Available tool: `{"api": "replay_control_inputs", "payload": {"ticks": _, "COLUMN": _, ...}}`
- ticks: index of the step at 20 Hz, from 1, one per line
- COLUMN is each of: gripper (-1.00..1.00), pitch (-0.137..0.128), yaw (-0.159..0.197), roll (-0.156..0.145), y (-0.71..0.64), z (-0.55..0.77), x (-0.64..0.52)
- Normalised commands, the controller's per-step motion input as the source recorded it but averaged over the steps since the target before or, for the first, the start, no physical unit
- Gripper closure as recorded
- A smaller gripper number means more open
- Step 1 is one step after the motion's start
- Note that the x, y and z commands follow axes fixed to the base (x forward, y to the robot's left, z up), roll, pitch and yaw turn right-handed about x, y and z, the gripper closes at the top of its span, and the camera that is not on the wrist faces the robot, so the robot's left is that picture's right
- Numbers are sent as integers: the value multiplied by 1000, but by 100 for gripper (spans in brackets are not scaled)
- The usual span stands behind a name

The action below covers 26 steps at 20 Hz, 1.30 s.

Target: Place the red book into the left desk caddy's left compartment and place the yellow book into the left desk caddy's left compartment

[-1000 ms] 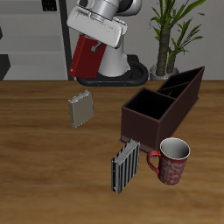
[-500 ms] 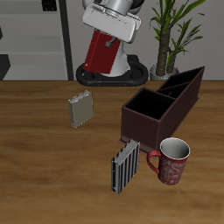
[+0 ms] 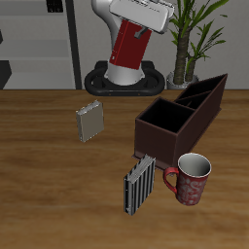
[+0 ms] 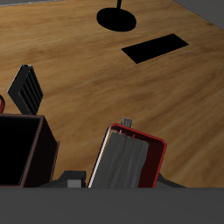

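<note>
High above the table's back, my gripper (image 3: 138, 29) is shut on the red book (image 3: 127, 45), which hangs tilted below it. The wrist view shows the same red book (image 4: 129, 163) close up, pale page edge showing, between the fingers. The yellow book (image 3: 89, 121) lies on the wood well apart from the caddy. The left desk caddy (image 3: 173, 124) is a long dark box running diagonally; its left compartment (image 3: 201, 94) is the large open near end. A corner of the caddy (image 4: 21, 150) also shows in the wrist view.
A grey-and-black striped book (image 3: 139, 185) stands near the table's front, beside a red patterned mug (image 3: 192, 179). The striped book (image 4: 26, 88) shows in the wrist view too. A potted plant (image 3: 191, 34) stands behind the caddy.
The gripper has carried the red book higher and sideways toward the caddy's side of the table. Everything on the table has stayed where it was.
</note>
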Motion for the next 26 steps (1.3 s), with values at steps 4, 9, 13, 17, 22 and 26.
{"api": "replay_control_inputs", "payload": {"ticks": 4, "gripper": 100, "pitch": 23, "yaw": -32, "roll": 56, "y": 293, "z": -202, "x": -194}}
{"api": "replay_control_inputs", "payload": {"ticks": 9, "gripper": 100, "pitch": -11, "yaw": 13, "roll": 38, "y": 273, "z": -251, "x": -168}}
{"api": "replay_control_inputs", "payload": {"ticks": 13, "gripper": 100, "pitch": -20, "yaw": 42, "roll": 82, "y": 335, "z": -129, "x": -229}}
{"api": "replay_control_inputs", "payload": {"ticks": 17, "gripper": 100, "pitch": -30, "yaw": 13, "roll": 60, "y": 275, "z": -126, "x": -277}}
{"api": "replay_control_inputs", "payload": {"ticks": 22, "gripper": 100, "pitch": -37, "yaw": 22, "roll": 37, "y": 210, "z": -120, "x": -235}}
{"api": "replay_control_inputs", "payload": {"ticks": 26, "gripper": 100, "pitch": -11, "yaw": 44, "roll": 31, "y": 350, "z": -239, "x": -171}}
